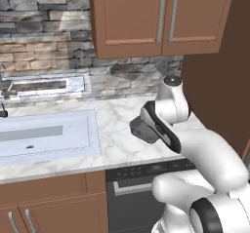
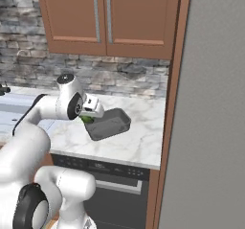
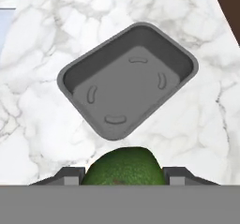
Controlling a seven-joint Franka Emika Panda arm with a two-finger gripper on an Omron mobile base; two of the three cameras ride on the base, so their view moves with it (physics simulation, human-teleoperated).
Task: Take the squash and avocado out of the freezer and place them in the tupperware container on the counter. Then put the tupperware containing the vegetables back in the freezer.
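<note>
The green avocado [image 3: 124, 167] sits clamped between the jaws of the gripper [image 3: 123, 175], hanging above the tupperware container [image 3: 127, 80] and just short of its near rim. The tub lies empty on the marble surface [image 3: 197, 124], bare veined stone on every side of it. In the right base view the tub [image 2: 109, 123] rests set back from the surface's front edge, the grey freezer [image 2: 210, 127] door well to its right. The left base view shows the pale sink [image 1: 46, 137] far left of the tub [image 1: 142, 129]. No legible writing anywhere.
</note>
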